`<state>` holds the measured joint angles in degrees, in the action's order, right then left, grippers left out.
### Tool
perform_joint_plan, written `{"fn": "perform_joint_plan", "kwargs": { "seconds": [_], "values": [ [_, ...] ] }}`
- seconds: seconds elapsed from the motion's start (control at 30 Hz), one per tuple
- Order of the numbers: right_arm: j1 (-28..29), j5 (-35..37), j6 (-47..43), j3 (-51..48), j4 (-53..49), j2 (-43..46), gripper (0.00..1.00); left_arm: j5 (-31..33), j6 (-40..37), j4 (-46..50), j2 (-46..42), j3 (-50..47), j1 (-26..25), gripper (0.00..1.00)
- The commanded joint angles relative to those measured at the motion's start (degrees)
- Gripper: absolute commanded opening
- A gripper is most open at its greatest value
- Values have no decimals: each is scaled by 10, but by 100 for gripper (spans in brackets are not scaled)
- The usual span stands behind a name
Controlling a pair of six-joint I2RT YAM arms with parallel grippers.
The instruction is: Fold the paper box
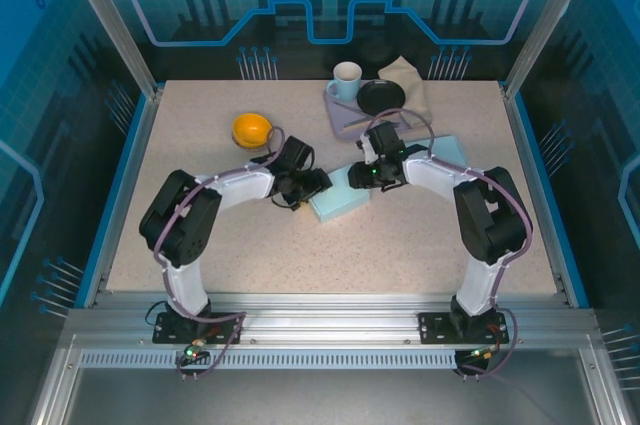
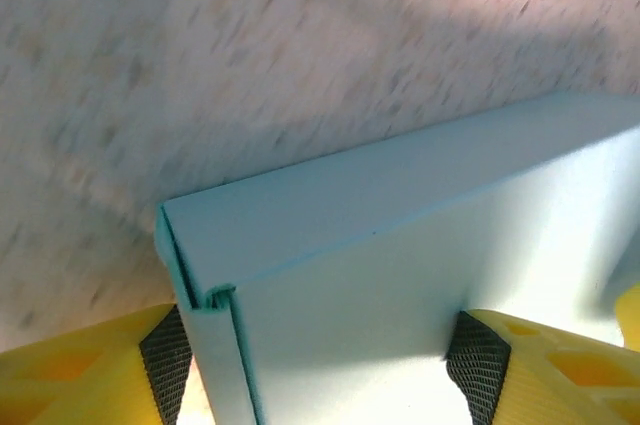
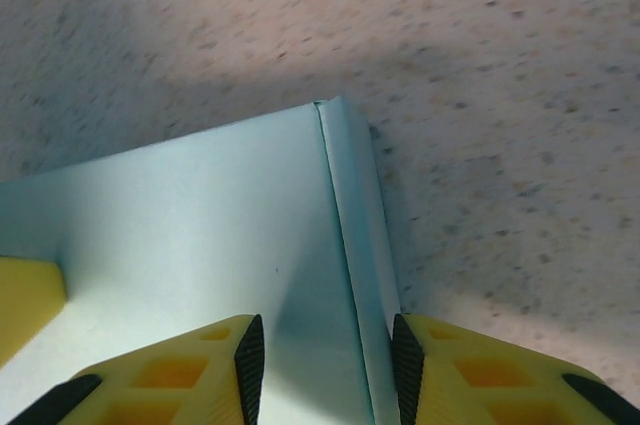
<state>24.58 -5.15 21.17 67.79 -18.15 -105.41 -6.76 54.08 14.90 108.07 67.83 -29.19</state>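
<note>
The light blue paper box (image 1: 338,204) lies flat mid-table, and a further light blue panel (image 1: 447,151) shows behind my right arm. My left gripper (image 1: 314,186) is at the box's left end. In the left wrist view a box corner (image 2: 330,275) lies between the wide-apart jaws: the left pad (image 2: 166,363) sits against the outside of the side wall, and the right pad (image 2: 478,365) lies over the pale face. My right gripper (image 1: 364,178) is at the box's right end. There the box edge (image 3: 340,245) runs between the parted fingertips (image 3: 402,370).
An orange (image 1: 251,129) bowl sits at the back left. At the back stand a white mug (image 1: 346,80) and a black dish (image 1: 381,96) on a light purple tray (image 1: 340,117), with a folded napkin (image 1: 412,73) behind. Metal frame posts line the table sides.
</note>
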Motion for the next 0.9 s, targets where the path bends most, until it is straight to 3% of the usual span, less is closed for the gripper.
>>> {"fn": "perform_joint_plan", "kwargs": {
  "seconds": [0.0, 0.23, 0.47, 0.67, 0.8, 0.87],
  "values": [
    [4, -40, 54, 11, 10, -27, 40, -5, -50, -13, 46, 94, 1, 72],
    [-10, -13, 94, 35, 11, -32, 40, -4, -83, 7, 117, 175, 35, 72],
    [-27, -1, 75, 38, -12, -7, 41, 16, -117, 36, 83, 164, 44, 74],
    [-47, 33, 44, -9, -42, 87, 43, 45, -173, 61, -13, 125, 74, 81],
    [-58, 74, 12, -60, -54, 183, 45, 115, -229, 79, -117, 71, 85, 99],
    [-59, 107, -7, -94, -49, 233, 48, 159, -254, 73, -175, 25, 85, 99]
  ]
}}
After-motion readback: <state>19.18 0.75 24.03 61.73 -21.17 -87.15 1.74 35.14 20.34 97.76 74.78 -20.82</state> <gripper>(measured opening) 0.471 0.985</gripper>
